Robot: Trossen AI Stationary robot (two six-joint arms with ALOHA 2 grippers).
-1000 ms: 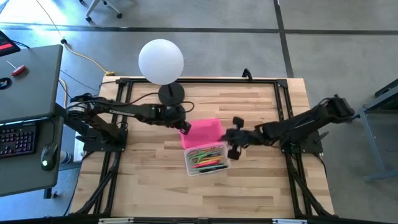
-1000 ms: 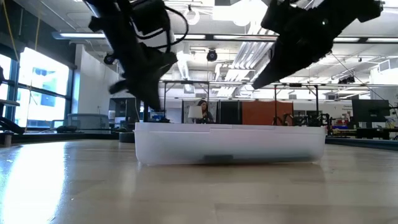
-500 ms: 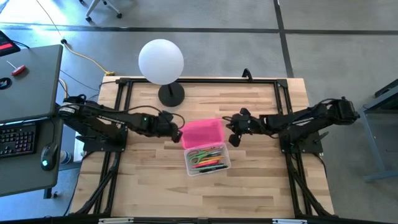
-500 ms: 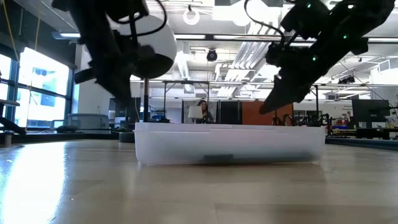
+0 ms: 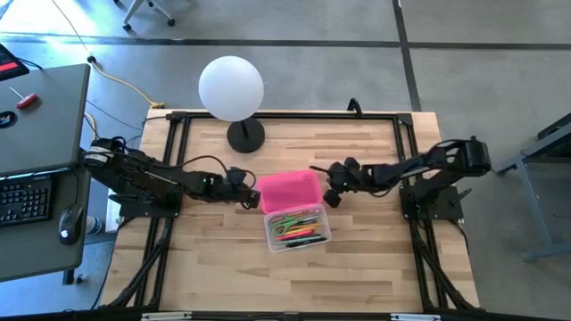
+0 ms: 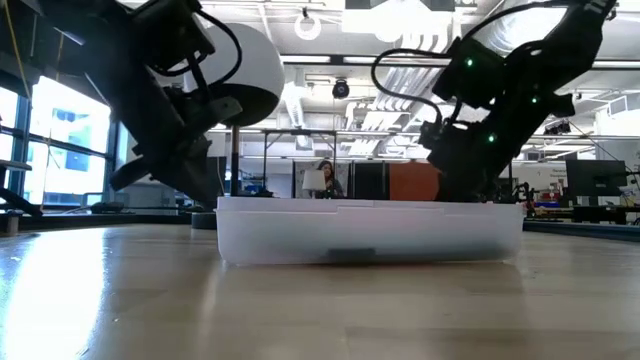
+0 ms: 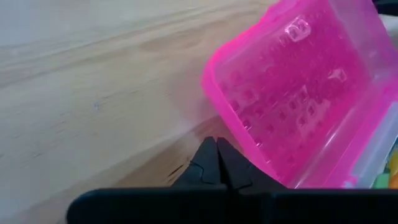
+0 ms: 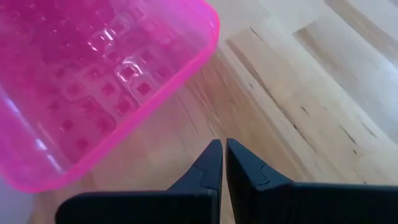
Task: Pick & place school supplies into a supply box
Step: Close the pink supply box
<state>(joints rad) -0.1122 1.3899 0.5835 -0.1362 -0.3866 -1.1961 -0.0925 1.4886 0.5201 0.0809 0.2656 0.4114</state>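
The supply box (image 5: 299, 228) stands mid-table, clear, with several coloured pens and pencils (image 5: 299, 226) inside. Its pink lid (image 5: 288, 189) lies swung open flat on the table along the box's far side. My left gripper (image 5: 252, 198) is shut and low at the lid's left end; the left wrist view has its tips (image 7: 216, 144) right beside the lid's rim (image 7: 231, 134). My right gripper (image 5: 328, 193) is shut and low at the lid's right end, and its tips (image 8: 222, 148) stand a little apart from the lid (image 8: 93, 81). My left gripper has its shut fingertips slanting down from the table's left, right at the left short edge of the lid (image 7: 227, 127). Whether they touch it I cannot tell. The lid lies flat on the table.
A white globe lamp (image 5: 231, 86) on a black base (image 5: 245, 135) stands at the table's far side, behind the lid. A black frame (image 5: 285, 116) runs around the tabletop. Bare wood lies in front of the box and to both sides.
Both grippers have come down toward the table. My left one has drawn back from the lid's far left corner toward the table's left and near edge. My right one has moved from beside the box toward the far edge, next to the lid. Box and lid have stayed put.
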